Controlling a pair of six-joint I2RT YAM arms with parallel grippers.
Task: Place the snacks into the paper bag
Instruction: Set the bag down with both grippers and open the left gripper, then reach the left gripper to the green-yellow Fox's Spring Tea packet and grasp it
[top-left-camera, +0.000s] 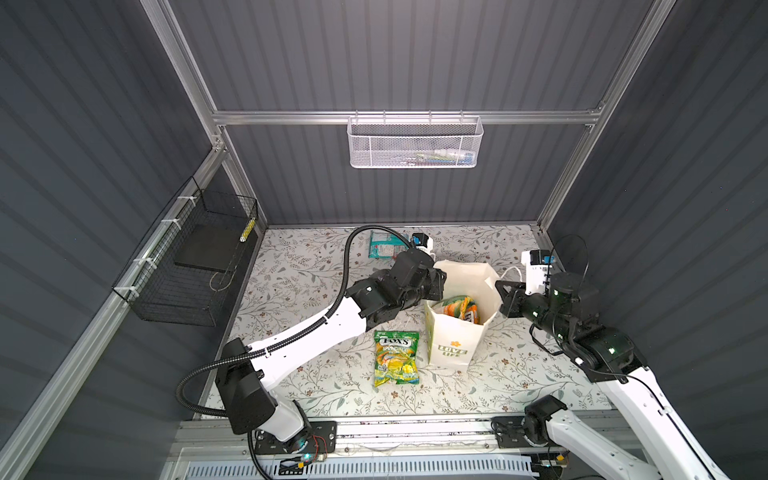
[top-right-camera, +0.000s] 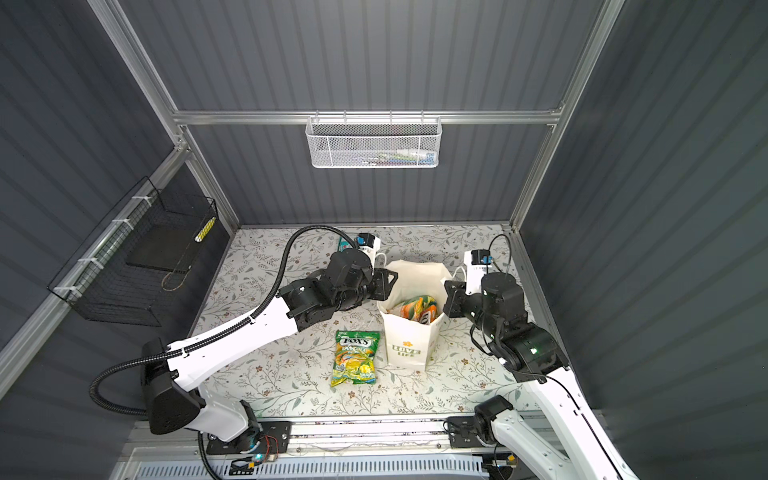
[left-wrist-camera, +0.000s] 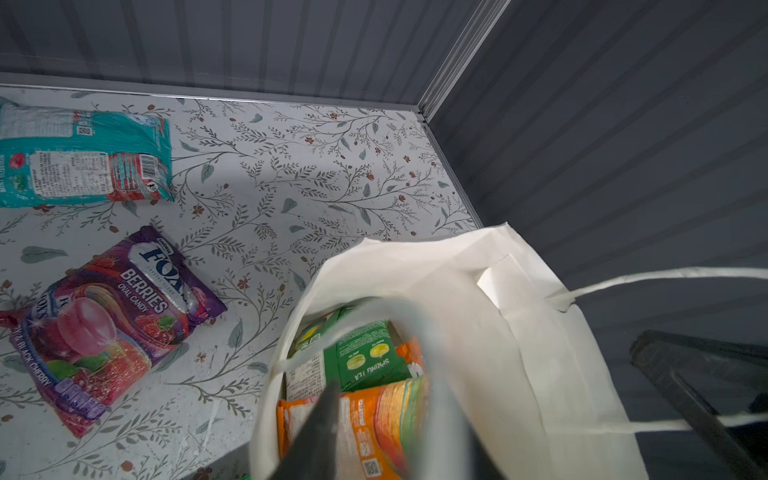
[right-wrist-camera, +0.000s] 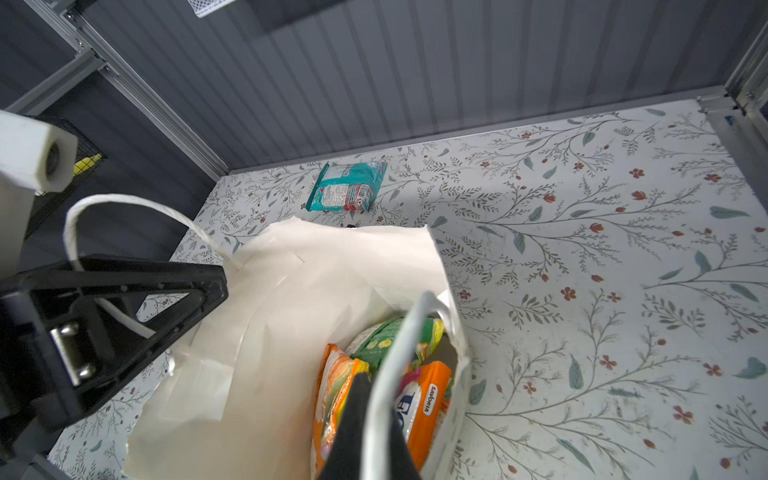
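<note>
Right wrist view: R jaws clamped on paper bag (right-wrist-camera: 270, 332) handle (right-wrist-camera: 399, 340), L jaws apart over it

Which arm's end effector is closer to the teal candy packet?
Left. The left end effector is at the side of the paper bag facing the teal packet; the right end effector is at the opposite side.

The floral table (top-left-camera: 299, 266) bears an upright paper bag (top-left-camera: 453, 340), a green Spring Tea packet (top-left-camera: 395, 357), a teal packet (top-left-camera: 384, 245) and a purple Berries packet (left-wrist-camera: 112, 328).
</note>
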